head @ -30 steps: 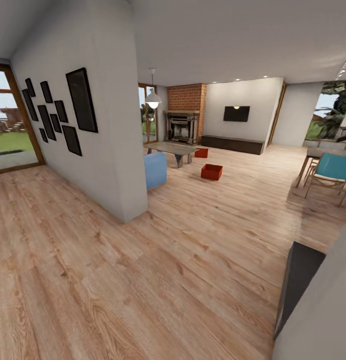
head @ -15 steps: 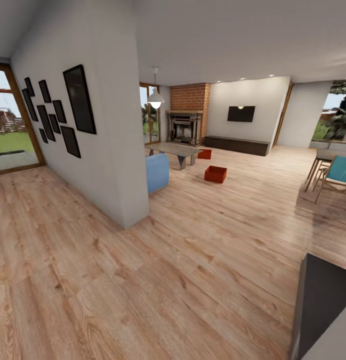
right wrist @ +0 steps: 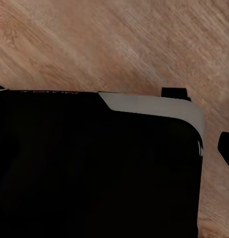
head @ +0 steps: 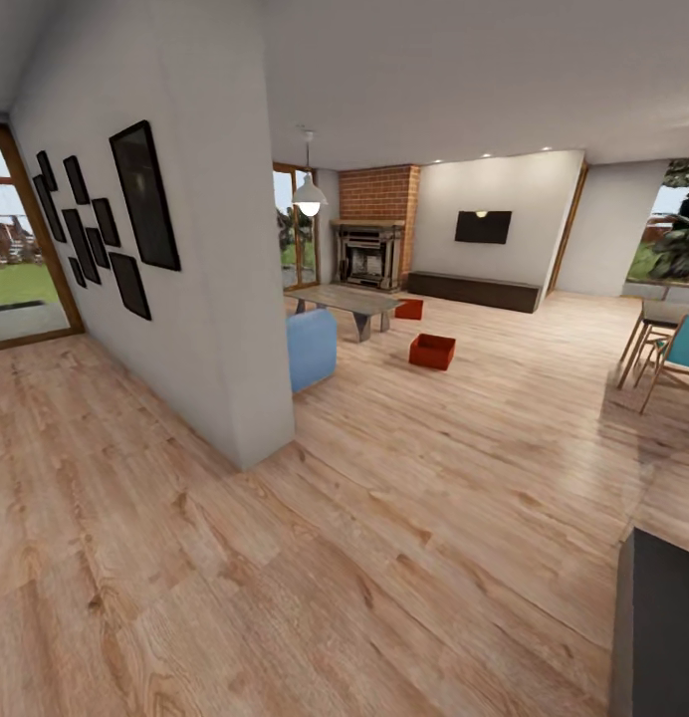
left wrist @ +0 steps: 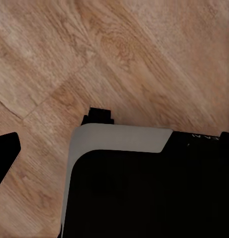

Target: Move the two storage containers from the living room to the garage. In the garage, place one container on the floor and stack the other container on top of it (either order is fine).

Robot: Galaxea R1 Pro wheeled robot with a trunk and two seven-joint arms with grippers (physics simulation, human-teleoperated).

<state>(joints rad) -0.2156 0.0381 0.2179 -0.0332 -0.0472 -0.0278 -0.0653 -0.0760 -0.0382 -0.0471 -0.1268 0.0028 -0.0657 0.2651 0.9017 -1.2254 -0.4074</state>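
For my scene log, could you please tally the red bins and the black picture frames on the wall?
Red bins on the wood floor: 2, the near bin and the far bin.
Black picture frames: 9, the largest frame nearest.
Total: 11.

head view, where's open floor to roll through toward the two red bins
Bare wood floor runs wide between the white wall corner and the dining chairs, right up to the near container. It crowds around the far container, beside the low table and blue sofa.
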